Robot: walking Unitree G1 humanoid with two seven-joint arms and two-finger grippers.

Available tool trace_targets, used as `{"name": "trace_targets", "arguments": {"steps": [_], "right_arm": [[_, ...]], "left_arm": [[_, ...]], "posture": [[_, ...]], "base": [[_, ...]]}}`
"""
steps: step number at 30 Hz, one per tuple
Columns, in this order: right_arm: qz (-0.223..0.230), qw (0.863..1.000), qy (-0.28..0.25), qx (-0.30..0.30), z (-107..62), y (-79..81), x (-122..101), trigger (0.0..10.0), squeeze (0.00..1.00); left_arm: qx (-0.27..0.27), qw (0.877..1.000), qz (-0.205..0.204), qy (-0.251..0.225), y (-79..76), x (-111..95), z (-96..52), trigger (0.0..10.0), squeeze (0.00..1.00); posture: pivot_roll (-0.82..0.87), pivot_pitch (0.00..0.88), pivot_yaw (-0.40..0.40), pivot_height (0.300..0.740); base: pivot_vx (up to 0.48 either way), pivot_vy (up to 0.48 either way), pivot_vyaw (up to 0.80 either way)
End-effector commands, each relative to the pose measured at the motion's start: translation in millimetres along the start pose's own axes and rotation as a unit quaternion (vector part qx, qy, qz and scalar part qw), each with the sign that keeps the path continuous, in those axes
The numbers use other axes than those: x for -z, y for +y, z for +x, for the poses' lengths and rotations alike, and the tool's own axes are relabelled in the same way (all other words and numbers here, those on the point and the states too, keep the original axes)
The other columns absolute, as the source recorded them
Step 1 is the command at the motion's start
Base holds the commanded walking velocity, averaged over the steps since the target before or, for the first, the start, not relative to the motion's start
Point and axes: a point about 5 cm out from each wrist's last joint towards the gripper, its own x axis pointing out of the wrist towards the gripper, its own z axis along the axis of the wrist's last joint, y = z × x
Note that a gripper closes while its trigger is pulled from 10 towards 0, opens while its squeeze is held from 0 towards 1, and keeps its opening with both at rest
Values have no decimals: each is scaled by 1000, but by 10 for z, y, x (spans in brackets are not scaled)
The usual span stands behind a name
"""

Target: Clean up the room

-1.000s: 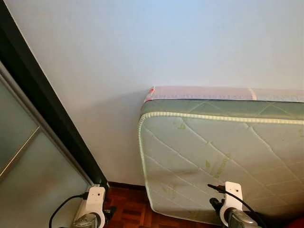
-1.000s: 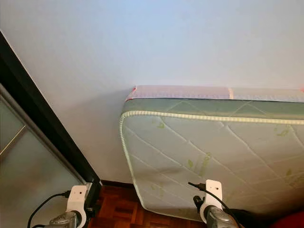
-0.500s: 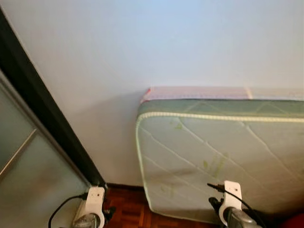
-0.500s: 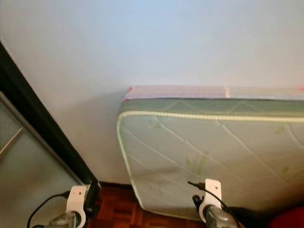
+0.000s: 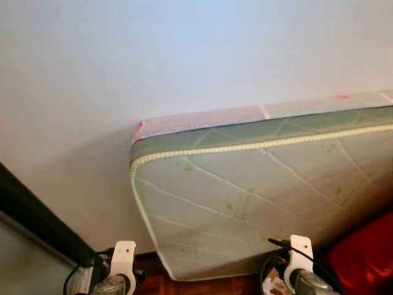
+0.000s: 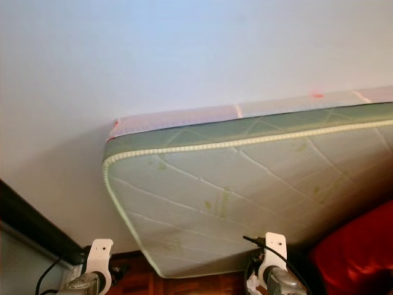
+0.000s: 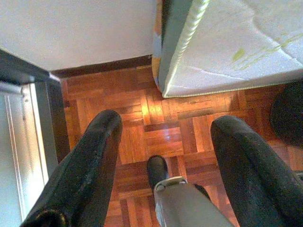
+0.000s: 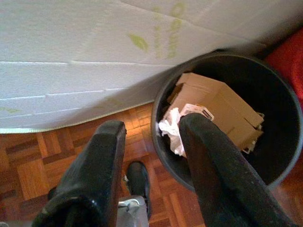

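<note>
A black waste bin (image 8: pixel 279 156) stands on the parquet floor against the foot of the mattress. It holds a brown cardboard piece (image 8: pixel 218 109) and crumpled white paper (image 8: pixel 171 130). My right gripper (image 8: pixel 151 125) hangs open above the floor at the bin's rim, nothing between its fingers. My left gripper (image 7: pixel 165 123) is open too and empty, over bare parquet (image 7: pixel 165 104) near the mattress's corner. Both wrists (image 5: pixel 121 270) (image 5: pixel 299 264) sit low at the bottom of the eye views.
A pale quilted mattress (image 5: pixel 245 203) with a green edge leans on its side against the white wall (image 5: pixel 153 55). A red soft thing (image 5: pixel 365 258) lies low on the right. A dark door frame (image 5: pixel 37 221) and sliding door track (image 7: pixel 28 123) are on the left.
The whole picture has shifted: the camera has turned right and tilted, so the mattress sits further left and the red thing has come into view. The arms hold the same pose.
</note>
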Motion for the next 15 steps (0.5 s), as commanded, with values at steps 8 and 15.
{"name": "trace_targets", "arguments": {"steps": [8, 15], "right_arm": [[-4, 1000, 5, -4, 2, 13, 0, 10000, 0], [-6, 1000, 6, -5, 2, 11, -1, 10000, 0]], "left_arm": [[-2, 1000, 7, 8, 22, 23, -6, 10000, 0], [-1, 1000, 9, 8, 20, 23, -5, 10000, 0]], "posture": [[80, 0, 26, 740], [81, 0, 25, 740]], "base": [[0, 0, -788], [0, 0, -786]]}}
